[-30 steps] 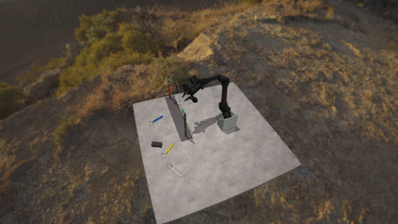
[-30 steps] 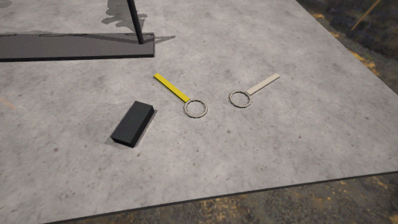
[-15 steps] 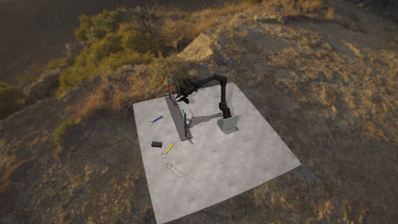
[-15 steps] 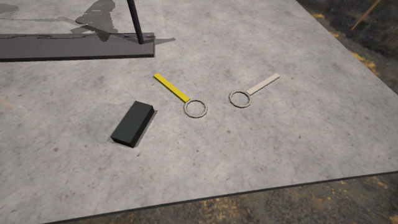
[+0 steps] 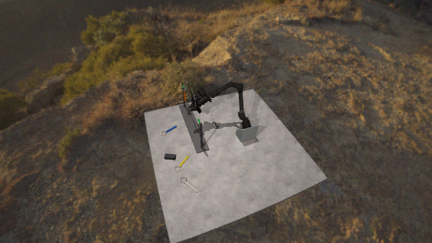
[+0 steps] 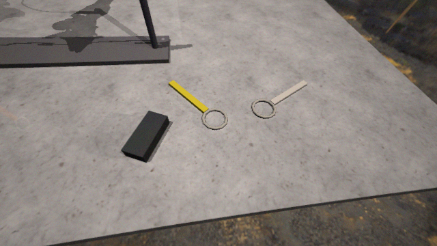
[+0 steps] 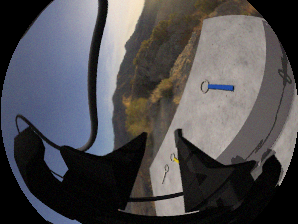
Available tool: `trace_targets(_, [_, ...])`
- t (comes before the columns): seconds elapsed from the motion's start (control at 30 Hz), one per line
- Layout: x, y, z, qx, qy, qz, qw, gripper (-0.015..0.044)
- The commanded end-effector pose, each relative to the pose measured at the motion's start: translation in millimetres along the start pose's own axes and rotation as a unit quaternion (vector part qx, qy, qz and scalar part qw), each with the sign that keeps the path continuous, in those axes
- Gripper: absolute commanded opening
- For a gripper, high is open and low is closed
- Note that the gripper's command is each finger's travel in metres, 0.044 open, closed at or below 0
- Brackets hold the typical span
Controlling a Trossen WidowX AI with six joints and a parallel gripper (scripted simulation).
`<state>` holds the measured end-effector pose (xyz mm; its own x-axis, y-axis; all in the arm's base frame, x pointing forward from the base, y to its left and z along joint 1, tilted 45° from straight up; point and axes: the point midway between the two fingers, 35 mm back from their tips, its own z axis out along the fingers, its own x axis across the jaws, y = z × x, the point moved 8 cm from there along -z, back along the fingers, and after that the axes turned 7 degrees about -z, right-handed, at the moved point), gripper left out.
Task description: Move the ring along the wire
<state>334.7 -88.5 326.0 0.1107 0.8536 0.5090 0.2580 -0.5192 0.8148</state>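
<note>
The jaws stand partly apart, and I see nothing clamped between them. In the wrist view the grey wire (image 5: 196, 115) (image 7: 93, 75) bends close by and also crosses the gap between the fingertips; how deep it lies there, I cannot tell, so perhaps it is already very near to touching. This is the main danger: a small turn of the wrist, or closing now, could bring a finger against the thin grey part.

The arm (image 5: 233, 85) reaches over towards the orange handle (image 5: 184, 96), which is at the far post, just beside the green part (image 5: 183, 86); the ring itself is too small to judge. The handle seems not yet gripped. If the jaws take it off-centre, the ring could tilt and rub the grey part when it travels.

Farther out, the goal green part (image 5: 199, 121) is by the near post (image 5: 202, 136) (image 6: 149, 25). The blue-handled ring (image 5: 171, 129) (image 7: 221, 87) lies apart on the worktop (image 5: 253, 175) (image 6: 307, 154) (image 7: 220, 55).
</note>
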Motion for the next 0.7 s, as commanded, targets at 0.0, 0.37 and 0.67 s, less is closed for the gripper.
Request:
trace_targets(0.0, [-18,25,-2,-0.026,0.012,-0.064,0.998,0.016])
trace_targets(0.37, [-87,91,-20,-0.094,0.026,-0.279,0.955,0.016])
trace_targets(0.67, [-165,141,-69,-0.144,0.007,-0.504,0.852,0.016])
